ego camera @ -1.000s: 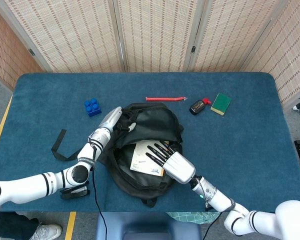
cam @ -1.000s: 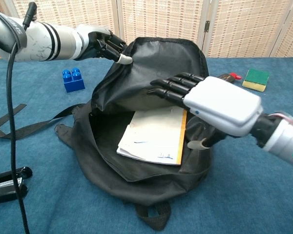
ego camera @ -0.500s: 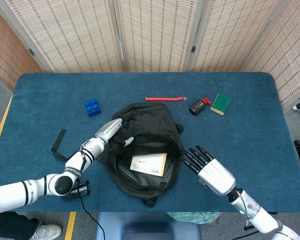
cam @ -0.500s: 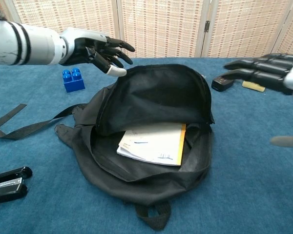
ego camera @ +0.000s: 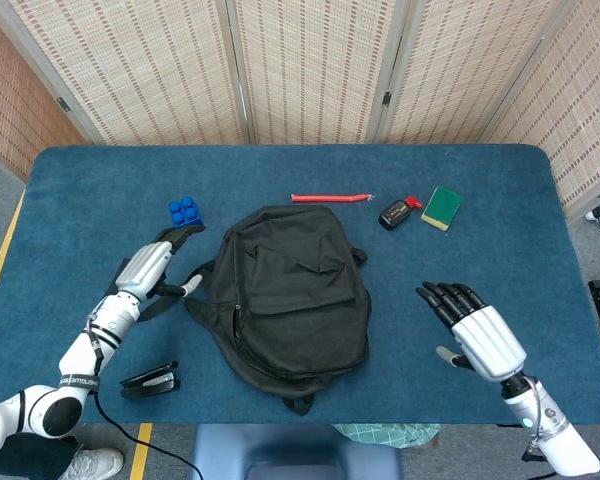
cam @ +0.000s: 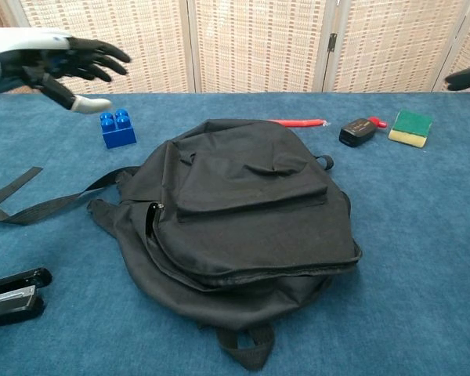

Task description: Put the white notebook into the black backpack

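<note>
Final step: black backpack (ego camera: 290, 290) lay flap-down, notebook unseen — your left hand (ego camera: 150, 268) and right hand (ego camera: 477, 330) hovered spread, empty; zipping probably remained.

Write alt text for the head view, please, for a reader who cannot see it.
A black fabric backpack lies flap-down in the middle of a blue carpeted table, no white notebook visible. The left hand and right hand hover open on either side. A blue toy brick, red pen and green sponge lie behind.
</note>
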Action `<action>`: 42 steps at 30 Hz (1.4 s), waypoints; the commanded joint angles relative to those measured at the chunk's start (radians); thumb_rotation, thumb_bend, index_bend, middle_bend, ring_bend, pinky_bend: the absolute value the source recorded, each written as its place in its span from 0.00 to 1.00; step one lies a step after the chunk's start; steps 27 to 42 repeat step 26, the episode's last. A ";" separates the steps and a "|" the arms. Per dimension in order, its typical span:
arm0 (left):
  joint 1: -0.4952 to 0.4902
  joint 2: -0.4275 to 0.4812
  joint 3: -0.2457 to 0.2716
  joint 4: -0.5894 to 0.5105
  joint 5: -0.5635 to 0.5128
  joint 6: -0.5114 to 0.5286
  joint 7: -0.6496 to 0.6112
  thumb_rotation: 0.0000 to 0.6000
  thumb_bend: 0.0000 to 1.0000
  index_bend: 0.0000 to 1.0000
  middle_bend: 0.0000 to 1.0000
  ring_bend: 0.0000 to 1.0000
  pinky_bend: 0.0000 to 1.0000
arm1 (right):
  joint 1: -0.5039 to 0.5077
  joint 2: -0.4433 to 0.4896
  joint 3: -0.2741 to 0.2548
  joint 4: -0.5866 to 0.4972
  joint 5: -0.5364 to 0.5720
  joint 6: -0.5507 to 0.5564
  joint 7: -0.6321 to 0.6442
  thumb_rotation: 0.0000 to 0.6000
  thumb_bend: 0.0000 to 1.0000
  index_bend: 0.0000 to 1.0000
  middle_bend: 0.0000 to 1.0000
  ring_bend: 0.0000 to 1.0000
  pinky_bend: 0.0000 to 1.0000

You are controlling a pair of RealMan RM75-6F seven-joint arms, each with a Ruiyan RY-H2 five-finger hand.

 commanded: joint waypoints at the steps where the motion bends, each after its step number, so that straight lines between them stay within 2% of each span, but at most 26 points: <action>1: 0.088 0.015 0.042 0.024 0.058 0.122 -0.003 1.00 0.44 0.17 0.14 0.15 0.00 | -0.022 0.023 0.025 0.007 0.061 -0.028 0.077 1.00 0.31 0.05 0.19 0.21 0.23; 4: 0.146 0.012 0.064 0.043 0.087 0.225 0.027 1.00 0.44 0.18 0.14 0.15 0.00 | -0.033 0.045 0.035 0.010 0.101 -0.056 0.127 1.00 0.36 0.06 0.17 0.20 0.22; 6: 0.191 0.009 0.081 0.051 0.112 0.304 0.052 1.00 0.44 0.18 0.14 0.15 0.00 | -0.044 0.060 0.039 0.013 0.120 -0.068 0.148 1.00 0.37 0.05 0.12 0.17 0.18; 8: 0.236 0.006 0.098 0.056 0.133 0.377 0.075 1.00 0.44 0.18 0.14 0.15 0.00 | -0.059 0.074 0.042 0.007 0.136 -0.069 0.165 1.00 0.37 0.02 0.05 0.10 0.09; 11: 0.297 -0.002 0.124 0.065 0.165 0.470 0.103 1.00 0.44 0.18 0.14 0.15 0.00 | -0.086 0.096 0.046 -0.006 0.152 -0.058 0.191 1.00 0.37 0.00 0.01 0.06 0.02; 17: 0.411 -0.009 0.181 0.065 0.234 0.617 0.141 1.00 0.44 0.17 0.14 0.14 0.00 | -0.155 0.127 0.044 -0.027 0.158 -0.004 0.215 1.00 0.37 0.00 0.00 0.03 0.00; 26: 0.520 0.017 0.257 0.004 0.312 0.694 0.188 1.00 0.44 0.16 0.14 0.13 0.00 | -0.265 0.105 0.056 -0.034 0.169 0.110 0.160 1.00 0.37 0.00 0.00 0.04 0.00; 42: 0.520 0.017 0.257 0.004 0.312 0.694 0.188 1.00 0.44 0.16 0.14 0.13 0.00 | -0.265 0.105 0.056 -0.034 0.169 0.110 0.160 1.00 0.37 0.00 0.00 0.04 0.00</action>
